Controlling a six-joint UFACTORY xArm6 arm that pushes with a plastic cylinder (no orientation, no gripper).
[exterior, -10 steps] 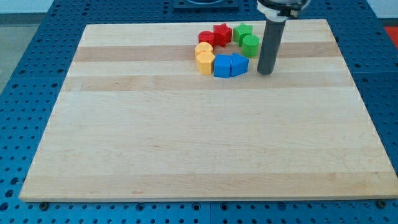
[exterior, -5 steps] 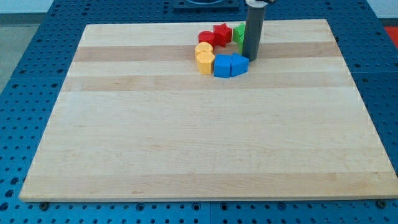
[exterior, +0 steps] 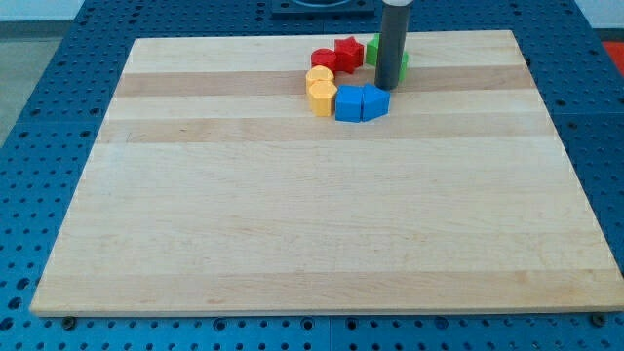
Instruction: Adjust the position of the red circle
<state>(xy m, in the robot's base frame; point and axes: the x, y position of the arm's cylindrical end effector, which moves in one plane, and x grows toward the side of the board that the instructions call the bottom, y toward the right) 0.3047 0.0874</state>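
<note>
Tip: you see my tip (exterior: 388, 87) just above the blue blocks, in front of the green blocks (exterior: 373, 50); it is a bare rod, nothing grasped.
Red circle (exterior: 324, 59): top of the wooden board (exterior: 292, 214), touching the red star block (exterior: 348, 52), above the yellow blocks (exterior: 320, 91).
Blue blocks (exterior: 360, 101): side by side, right of the yellow ones.

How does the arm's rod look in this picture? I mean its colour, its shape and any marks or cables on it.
The rod is a straight, smooth cylinder, dark grey, with a slightly lighter sheen along one side. My tip is cut flat, not pointed. No cables, labels or markings show on it. Its upper end leaves the view's top, so the mount is hidden.
</note>
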